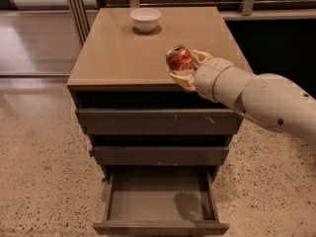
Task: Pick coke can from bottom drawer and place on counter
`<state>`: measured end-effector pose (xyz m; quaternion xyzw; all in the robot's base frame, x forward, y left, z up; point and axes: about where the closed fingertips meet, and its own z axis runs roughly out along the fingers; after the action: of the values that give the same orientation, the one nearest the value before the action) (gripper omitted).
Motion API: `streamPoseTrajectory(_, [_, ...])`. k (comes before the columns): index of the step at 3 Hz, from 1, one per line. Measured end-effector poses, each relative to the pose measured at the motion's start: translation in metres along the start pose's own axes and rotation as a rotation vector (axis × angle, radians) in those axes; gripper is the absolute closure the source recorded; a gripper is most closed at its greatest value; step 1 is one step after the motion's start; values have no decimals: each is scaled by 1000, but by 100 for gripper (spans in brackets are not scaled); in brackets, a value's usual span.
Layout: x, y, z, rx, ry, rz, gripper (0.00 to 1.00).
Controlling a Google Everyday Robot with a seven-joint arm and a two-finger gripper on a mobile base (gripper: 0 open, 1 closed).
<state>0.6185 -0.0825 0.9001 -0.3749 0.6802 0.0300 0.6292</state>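
One tilted coke can [178,58], top up-left, gripped by pincer [184,67] over counter [123,53] front

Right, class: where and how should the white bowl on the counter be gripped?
Pinch the near rim of the white bowl from above: it sits upright, open-mouthed, likely too wide to span. The gripper, over the counter near its front edge, is shut on the coke can.

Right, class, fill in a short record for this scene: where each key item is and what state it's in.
end effector: shut on the coke can, over the front edge of the counter, right side
coke can: tilted, top leaning left
bottom drawer: pulled open, no can inside
white bowl: upright, near the counter's back edge
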Motion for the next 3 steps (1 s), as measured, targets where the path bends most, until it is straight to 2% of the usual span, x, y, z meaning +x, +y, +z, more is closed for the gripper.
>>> streamPoseTrajectory(2, [-9,-54,46,27,27,-51,100])
streamPoseTrajectory(3, [7,-75,64,57,57,-40,100])
